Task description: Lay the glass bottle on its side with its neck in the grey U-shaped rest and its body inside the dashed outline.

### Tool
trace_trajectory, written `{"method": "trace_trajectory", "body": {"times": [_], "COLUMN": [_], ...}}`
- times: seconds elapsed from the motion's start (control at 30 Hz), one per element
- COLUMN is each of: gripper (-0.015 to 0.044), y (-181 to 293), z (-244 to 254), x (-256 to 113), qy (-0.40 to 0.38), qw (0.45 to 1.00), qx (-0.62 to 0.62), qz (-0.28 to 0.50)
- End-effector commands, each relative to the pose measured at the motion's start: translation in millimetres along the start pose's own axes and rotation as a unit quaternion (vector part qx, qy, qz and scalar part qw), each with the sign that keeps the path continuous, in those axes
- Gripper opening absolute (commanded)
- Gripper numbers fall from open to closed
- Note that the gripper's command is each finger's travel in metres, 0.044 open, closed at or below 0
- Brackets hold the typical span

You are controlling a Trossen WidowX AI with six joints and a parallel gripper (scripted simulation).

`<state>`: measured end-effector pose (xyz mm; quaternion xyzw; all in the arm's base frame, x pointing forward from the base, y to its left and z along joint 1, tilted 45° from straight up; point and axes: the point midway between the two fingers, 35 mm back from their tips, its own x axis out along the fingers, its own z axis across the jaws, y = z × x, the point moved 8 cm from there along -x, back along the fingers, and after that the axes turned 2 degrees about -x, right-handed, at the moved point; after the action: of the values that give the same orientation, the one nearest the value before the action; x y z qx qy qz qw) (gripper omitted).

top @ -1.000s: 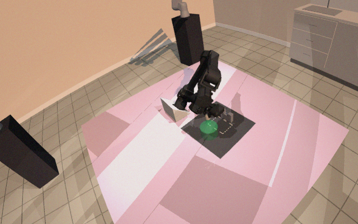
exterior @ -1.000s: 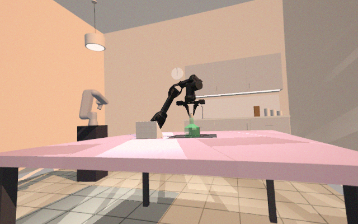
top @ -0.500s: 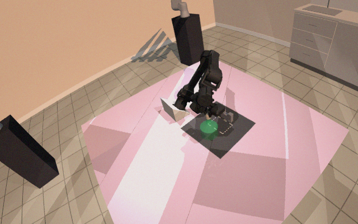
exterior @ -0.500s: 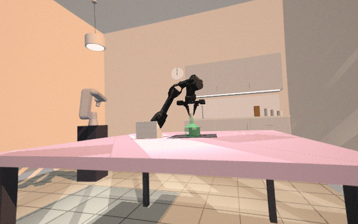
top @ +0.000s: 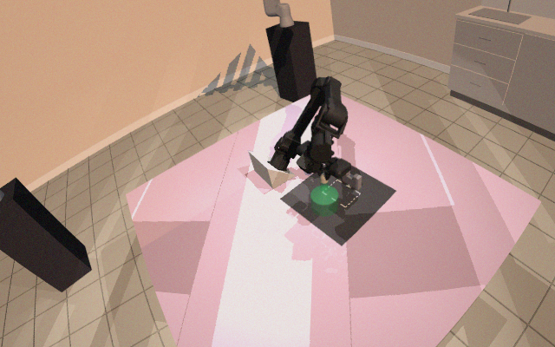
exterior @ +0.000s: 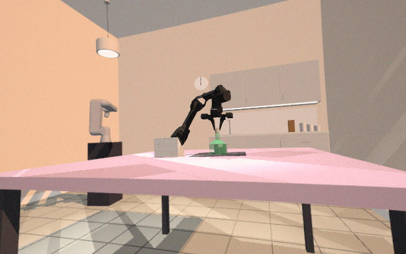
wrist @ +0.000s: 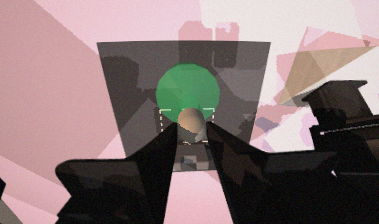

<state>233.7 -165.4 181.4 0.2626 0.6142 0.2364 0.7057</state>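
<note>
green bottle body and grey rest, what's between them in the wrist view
The dashed outline, partly hidden by the tan bottle top and the gripper, in the wrist view.

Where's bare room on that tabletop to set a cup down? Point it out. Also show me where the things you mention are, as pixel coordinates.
Right of the dark mat [top: 373, 195] [exterior: 239, 154] [wrist: 115, 55] in the top view, the pink table [top: 412, 252] [exterior: 263, 168] out to its edge looks bare. Crowded: the mat's middle, where the tool [top: 324, 173] [exterior: 217, 129] [wrist: 191, 126] grips the upright bottle [top: 324, 195] [exterior: 217, 147] [wrist: 187, 85], and the white wedge [top: 262, 169] [exterior: 166, 147] beside the arm.
</note>
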Motion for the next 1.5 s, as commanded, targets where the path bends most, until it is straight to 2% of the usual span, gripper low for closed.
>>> {"method": "trace_trajectory", "body": {"times": [0.0,1.47], "gripper": [0.0107,0.0107], "y": [9.1,39.3], "z": [-0.3,3.3], "x": [-2.5,-5.7], "qy": [-0.001,0.010], "qw": [1.000,1.000], "qx": [0.000,0.001], "qz": [0.003,-0.026]}}
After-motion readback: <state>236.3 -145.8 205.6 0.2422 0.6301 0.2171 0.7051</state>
